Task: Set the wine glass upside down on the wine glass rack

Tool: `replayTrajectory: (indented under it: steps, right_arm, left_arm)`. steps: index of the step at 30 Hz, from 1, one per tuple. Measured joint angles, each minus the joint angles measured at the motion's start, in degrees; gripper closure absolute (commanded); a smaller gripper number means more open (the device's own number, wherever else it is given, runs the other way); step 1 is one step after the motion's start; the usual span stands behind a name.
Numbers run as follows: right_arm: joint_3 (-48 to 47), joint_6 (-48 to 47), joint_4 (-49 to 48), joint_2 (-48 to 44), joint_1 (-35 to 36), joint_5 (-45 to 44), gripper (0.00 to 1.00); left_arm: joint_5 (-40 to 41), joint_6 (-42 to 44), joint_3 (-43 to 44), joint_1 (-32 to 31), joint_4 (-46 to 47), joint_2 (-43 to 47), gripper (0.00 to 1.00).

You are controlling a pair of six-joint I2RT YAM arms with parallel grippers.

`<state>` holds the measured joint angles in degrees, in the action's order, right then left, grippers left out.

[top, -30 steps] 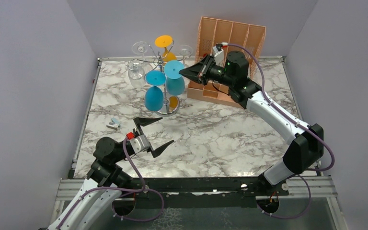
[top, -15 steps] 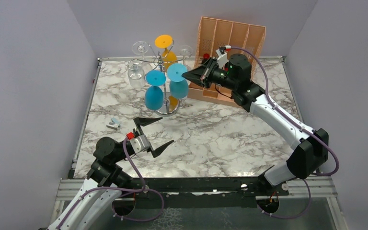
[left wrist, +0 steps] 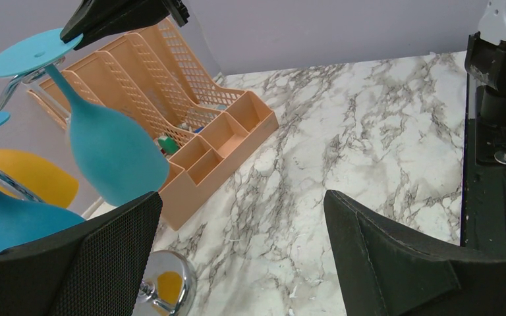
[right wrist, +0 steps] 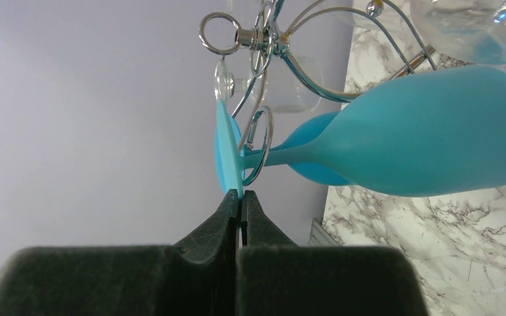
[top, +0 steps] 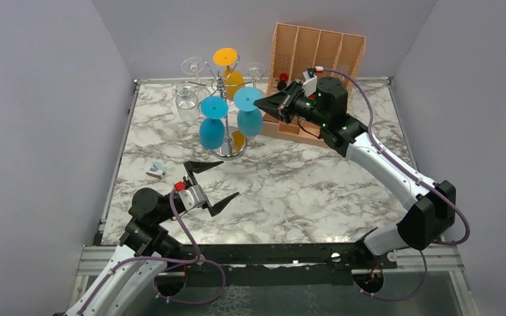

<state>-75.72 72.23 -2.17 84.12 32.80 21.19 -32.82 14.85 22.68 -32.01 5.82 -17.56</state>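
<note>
A teal wine glass hangs bowl-down beside the silver wine glass rack. My right gripper is shut on the rim of its round foot. In the right wrist view its stem crosses one curled arm just under the foot, and the bowl points away. My left gripper stands open well above the near-left table with nothing between its fingers. From the left wrist view I see the held glass and the rack's shiny base.
On the rack hang a second teal glass, an orange glass and clear glasses. An orange slotted organiser stands right behind my right gripper. A small white and blue object lies on the marble at the left.
My right gripper has drawn back to the right and a little down with the teal glass, whose bowl now hangs straighter. The left arm has not moved.
</note>
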Motion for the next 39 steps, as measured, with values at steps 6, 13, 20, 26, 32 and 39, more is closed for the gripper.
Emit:
replayTrajectory:
  steps: [6, 13, 20, 26, 32, 39]
  right_arm:
    - [0.0, 1.05, 2.21, -1.14, 0.0, -2.89, 0.93]
    - [0.0, 1.75, 4.17, -1.31, 0.0, -4.63, 0.88]
    - [0.22, 2.29, 4.26, -1.36, 0.0, -4.83, 0.81]
    - [0.31, 1.95, 5.42, -1.95, 0.0, -5.05, 0.77]
    - [2.01, -0.22, 5.55, -5.03, 0.0, -4.92, 0.59]
    - [4.24, -6.82, 7.87, -11.21, 0.02, -4.83, 0.41]
  left_arm:
    - [0.15, -0.02, 0.0, 0.0, -0.02, -0.07, 0.01]
    - [0.9, -0.02, 0.0, 0.0, -0.04, -0.07, 0.01]
    - [1.22, -0.24, 0.0, 0.0, -0.59, -0.07, 0.01]
    - [2.19, -0.74, 0.0, 0.0, -0.96, 0.09, 0.01]
    - [3.45, -2.58, 0.2, 0.0, -1.25, -0.35, 0.01]
    - [7.41, -6.47, 2.29, 0.0, -1.38, -0.04, 0.01]
